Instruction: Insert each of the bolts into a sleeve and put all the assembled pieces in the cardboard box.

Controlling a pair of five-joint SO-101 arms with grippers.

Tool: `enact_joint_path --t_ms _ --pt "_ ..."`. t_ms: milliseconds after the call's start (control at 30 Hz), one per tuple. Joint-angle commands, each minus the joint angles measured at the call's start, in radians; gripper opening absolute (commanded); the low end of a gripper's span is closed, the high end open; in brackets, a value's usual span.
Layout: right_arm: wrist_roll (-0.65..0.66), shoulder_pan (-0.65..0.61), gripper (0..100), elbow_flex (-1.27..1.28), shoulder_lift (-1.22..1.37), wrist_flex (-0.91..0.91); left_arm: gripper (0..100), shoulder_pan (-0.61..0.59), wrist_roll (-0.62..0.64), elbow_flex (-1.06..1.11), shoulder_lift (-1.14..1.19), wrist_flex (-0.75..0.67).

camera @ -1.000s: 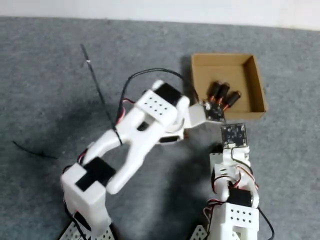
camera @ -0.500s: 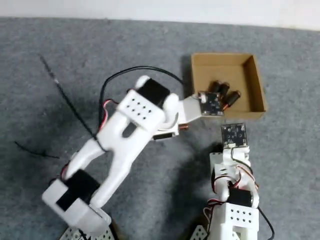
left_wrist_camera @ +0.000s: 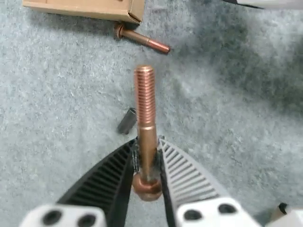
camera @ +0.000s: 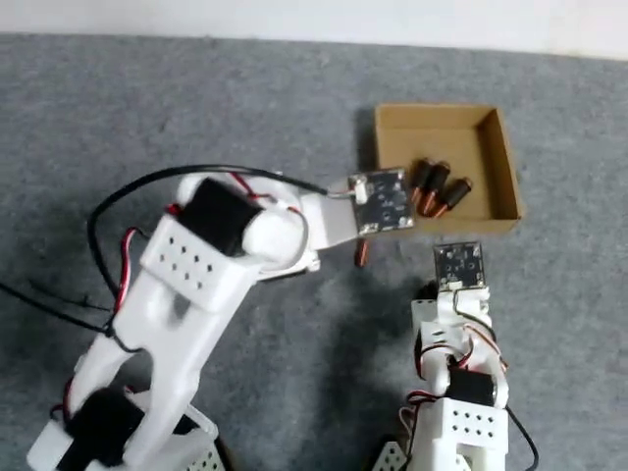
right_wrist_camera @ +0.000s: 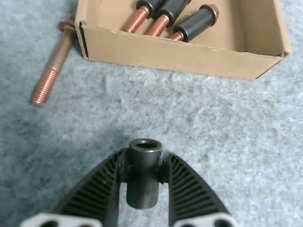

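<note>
The right claw (right_wrist_camera: pixel 143 161) grips a black sleeve (right_wrist_camera: pixel 142 187); beyond it on the grey worktop (right_wrist_camera: pixel 227 123), a cardboard box (right_wrist_camera: pixel 180 54) holds three assembled pieces (right_wrist_camera: pixel 163 12), a loose bolt (right_wrist_camera: pixel 52 64) just beside.

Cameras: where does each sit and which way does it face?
High view: fixed overhead, looking down on the left arm, right arm and cardboard box.
Left wrist view: looks along the left gripper, shut on a bolt.
Right wrist view: looks along the right gripper, shut on a sleeve.
Wrist views share the cardboard box and loose bolt.
</note>
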Motion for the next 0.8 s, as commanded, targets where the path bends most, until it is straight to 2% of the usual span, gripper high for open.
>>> enact_joint_path --t_ms 0,67,433,633,767 --pt "0.006 0.007 0.6 0.130 -0.013 -0.021 1 -0.033 -0.003 0.096 -0.054 0.008" --pt "0.006 0.007 0.6 0.130 -0.013 -0.021 1 -0.074 -0.037 0.165 -0.053 0.005" --pt "0.006 0.005 0.6 0.131 -0.012 -0.021 1 -0.437 -0.483 0.380 -0.053 -0.018" --pt "0.006 0.005 0.6 0.130 -0.012 -0.021 1 -0.538 -0.502 0.579 -0.053 -0.281" --pt "0.006 0.005 0.6 0.130 -0.012 -0.021 1 -0.555 -0.500 0.717 -0.053 -0.442"
